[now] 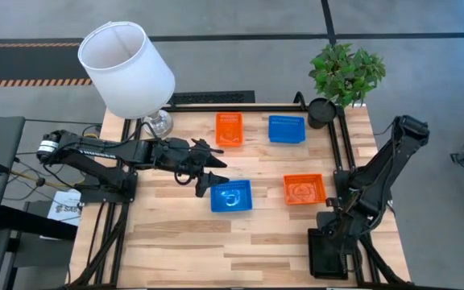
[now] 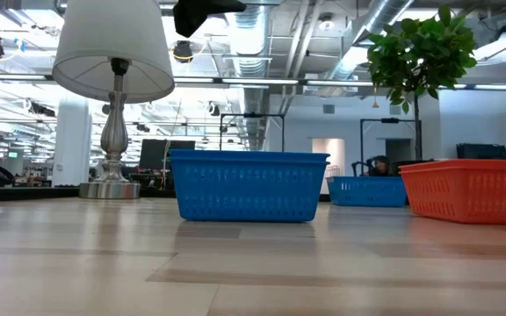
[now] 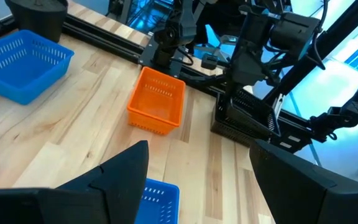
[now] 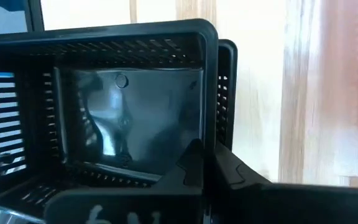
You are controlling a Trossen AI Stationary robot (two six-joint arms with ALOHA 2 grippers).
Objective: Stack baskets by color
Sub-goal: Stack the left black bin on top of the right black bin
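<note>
Two black baskets [image 4: 104, 112], one inside the other and a little offset, sit at the table's near right corner [image 1: 329, 256]. My right gripper [image 4: 209, 163] comes down on them from above and is shut on the top one's wall. My left gripper [image 3: 210, 186] hovers open above a blue basket [image 1: 231, 196] at mid-table, touching nothing. A second blue basket [image 1: 286, 129] and an orange basket [image 1: 229, 129] stand on their bottoms at the far side. Another orange basket [image 1: 304, 189] stands right of centre. My right gripper pinches a side wall [image 4: 210, 118] of the upper black basket, close to a corner. One finger [image 4: 188, 171] is inside the basket and one [image 4: 241, 177] outside. The fingers come steeply from above. The basket sits nested in the lower black basket [image 4: 226, 93] on the table.
A white-shaded lamp [image 1: 127, 68] stands at the far left corner. A potted plant [image 1: 341, 76] stands at the far right. A black frame rail [image 1: 341, 153] runs along the table's right edge. Bare wood lies along the near edge [image 1: 216, 250].
</note>
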